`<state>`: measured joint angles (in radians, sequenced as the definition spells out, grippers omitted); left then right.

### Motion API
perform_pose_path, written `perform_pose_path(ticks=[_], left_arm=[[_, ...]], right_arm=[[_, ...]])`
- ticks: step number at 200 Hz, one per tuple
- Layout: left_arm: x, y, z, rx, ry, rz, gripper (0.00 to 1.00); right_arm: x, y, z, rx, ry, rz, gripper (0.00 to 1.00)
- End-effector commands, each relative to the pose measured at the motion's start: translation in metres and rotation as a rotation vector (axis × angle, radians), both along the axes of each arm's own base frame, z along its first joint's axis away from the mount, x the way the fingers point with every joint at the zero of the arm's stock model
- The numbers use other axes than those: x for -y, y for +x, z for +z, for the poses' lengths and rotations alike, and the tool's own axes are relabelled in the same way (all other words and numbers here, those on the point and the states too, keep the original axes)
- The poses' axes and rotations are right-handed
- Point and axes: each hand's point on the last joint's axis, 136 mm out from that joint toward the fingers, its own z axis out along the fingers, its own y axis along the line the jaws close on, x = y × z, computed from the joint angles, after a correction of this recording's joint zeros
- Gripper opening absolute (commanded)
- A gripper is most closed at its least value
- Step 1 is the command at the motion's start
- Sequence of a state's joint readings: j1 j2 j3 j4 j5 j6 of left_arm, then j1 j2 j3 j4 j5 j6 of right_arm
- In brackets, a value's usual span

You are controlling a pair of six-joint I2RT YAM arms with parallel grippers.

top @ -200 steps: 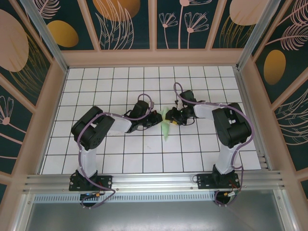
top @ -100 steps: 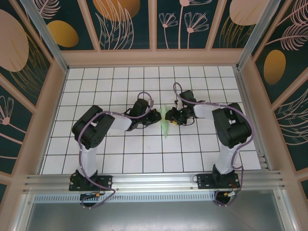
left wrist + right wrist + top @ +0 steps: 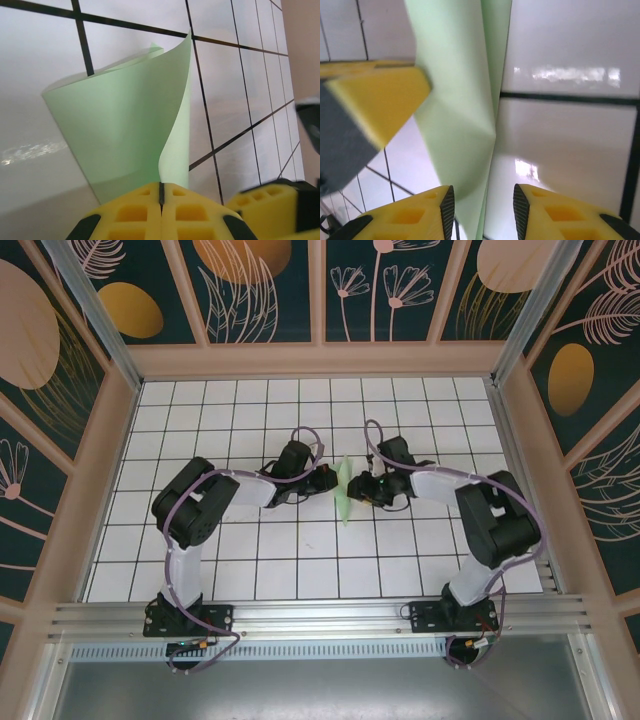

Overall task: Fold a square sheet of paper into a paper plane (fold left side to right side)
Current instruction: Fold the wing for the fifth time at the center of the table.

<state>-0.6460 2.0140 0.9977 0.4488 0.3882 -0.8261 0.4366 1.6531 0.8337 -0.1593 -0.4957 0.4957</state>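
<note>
From above, the sheet of paper [image 3: 346, 493] is seen as a narrow pale green pointed shape near the middle of the white grid table [image 3: 300, 560]. It is flanked by the left gripper [image 3: 329, 481] on one side and the right gripper [image 3: 359, 487] on the other. Whether either claw is apart or together cannot be read from this height.

That detail is supplied by the wrist cameras. In the left wrist view, the two yellow pads [image 3: 132, 215] of the left gripper are pressed together. One edge of the sheet of paper [image 3: 120, 130] runs straight into the seam between them, so the sheet is clamped there. Its free flap is curled upward off the table, which is not evident from above. A yellow pad of the right gripper [image 3: 265, 202] is seen just beside it.

In the right wrist view, the right gripper's fingers [image 3: 405, 215] are held apart. The crease of the sheet of paper [image 3: 455, 100] is seen reaching down into the gap close to one finger, and no squeeze on it is made. A pad of the left gripper [image 3: 375, 95] is seen close against the sheet.

Bare tiles lie on every side of the paper. The wooden frame [image 3: 320, 362] at the far edge and the metal rail [image 3: 320, 615] at the near edge are well apart from both grippers.
</note>
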Motion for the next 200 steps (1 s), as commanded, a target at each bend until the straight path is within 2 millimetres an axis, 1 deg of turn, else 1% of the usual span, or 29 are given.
perform_pose_path(ticks=[1, 11, 28, 32, 36, 49, 67, 87, 106, 147, 180, 200], left_arm=[[-0.002, 0.003, -0.01, -0.002, 0.024, -0.018, 0.06], [-0.002, 0.004, -0.012, -0.003, 0.028, -0.016, 0.06], [-0.003, 0.004, -0.014, -0.006, 0.028, -0.015, 0.06], [-0.004, 0.004, -0.014, -0.006, 0.026, -0.015, 0.06], [-0.004, 0.004, -0.014, -0.007, 0.027, -0.013, 0.06], [-0.003, 0.005, -0.014, -0.007, 0.022, -0.014, 0.06], [-0.002, 0.005, -0.014, -0.007, 0.016, -0.014, 0.06], [-0.002, 0.005, -0.014, -0.008, 0.015, -0.017, 0.06], [-0.002, 0.004, -0.014, -0.007, 0.015, -0.019, 0.06], [-0.002, 0.005, -0.014, -0.007, 0.008, -0.015, 0.06], [-0.001, 0.004, -0.015, -0.009, 0.005, -0.015, 0.05], [-0.001, 0.004, -0.016, -0.01, 0.005, -0.016, 0.05]], right_arm=[[0.004, -0.017, 0.016, 0.041, -0.004, -0.001, 0.39], [0.007, -0.023, 0.017, 0.046, -0.038, -0.014, 0.39], [0.008, -0.034, 0.012, 0.039, -0.115, -0.029, 0.39], [0.01, -0.034, 0.011, 0.038, -0.13, -0.042, 0.39], [0.006, -0.039, 0.009, 0.037, -0.144, -0.033, 0.39], [0.003, -0.043, 0.003, 0.032, -0.204, -0.054, 0.38], [0.002, -0.042, -0.005, 0.04, -0.293, -0.086, 0.37], [-0.002, -0.039, -0.008, 0.058, -0.354, -0.108, 0.37], [-0.008, -0.038, -0.009, 0.067, -0.379, -0.1, 0.37], [-0.018, -0.04, -0.016, 0.055, -0.406, -0.072, 0.35], [-0.023, -0.042, -0.02, 0.047, -0.415, -0.062, 0.32], [-0.022, -0.041, -0.021, 0.053, -0.434, -0.065, 0.25]])
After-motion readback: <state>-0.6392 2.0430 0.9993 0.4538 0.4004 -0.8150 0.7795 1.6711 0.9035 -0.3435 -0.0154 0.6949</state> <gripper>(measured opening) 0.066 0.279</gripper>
